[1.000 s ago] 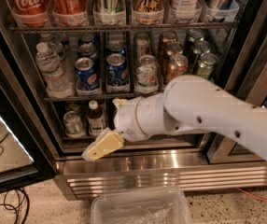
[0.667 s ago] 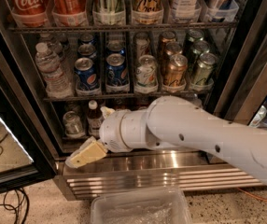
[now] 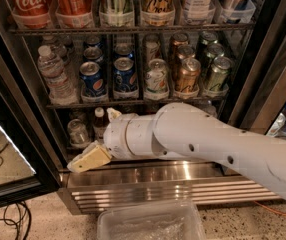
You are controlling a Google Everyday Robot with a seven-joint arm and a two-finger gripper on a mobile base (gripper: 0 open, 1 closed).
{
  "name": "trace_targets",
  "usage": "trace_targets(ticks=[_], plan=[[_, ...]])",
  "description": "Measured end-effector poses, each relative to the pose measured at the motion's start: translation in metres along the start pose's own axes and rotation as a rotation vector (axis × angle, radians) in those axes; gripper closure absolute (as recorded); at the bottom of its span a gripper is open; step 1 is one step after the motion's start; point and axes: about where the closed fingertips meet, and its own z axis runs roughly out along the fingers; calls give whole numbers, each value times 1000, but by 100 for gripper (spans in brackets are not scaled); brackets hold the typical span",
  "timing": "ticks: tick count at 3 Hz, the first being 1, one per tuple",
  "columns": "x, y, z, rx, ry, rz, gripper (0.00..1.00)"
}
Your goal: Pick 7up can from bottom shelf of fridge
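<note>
Gripper (image 3: 89,157): low before the fridge (image 3: 263,59), just below and slightly right of the 7up can and apart from it; tan pad angled down to the left; it is spread open.
7up can (image 3: 77,132): upright at the left end of the bottom shelf, silver top showing.
Bottom shelf (image 3: 71,147): dark wire rack under the 7up can; right of the can it is mostly hidden.
Small bottle (image 3: 99,123): white-capped, just right of the 7up can.
Arm (image 3: 208,141): white, reaching in from the lower right and ending right of the 7up can.
Pepsi cans (image 3: 92,79): blue, on the rack above the 7up can.
Water bottle (image 3: 55,76): above the 7up can, slightly left.
Steel base (image 3: 158,179): ribbed, below the 7up can.
Clear bin (image 3: 148,221): on the floor, below and right of the 7up can.
</note>
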Motion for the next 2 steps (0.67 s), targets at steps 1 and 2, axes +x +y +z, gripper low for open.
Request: trace_targets(ticks=[1, 2], plan=[[14, 17, 30, -31, -40, 59, 0], [29, 57, 68, -53, -81, 148, 0]])
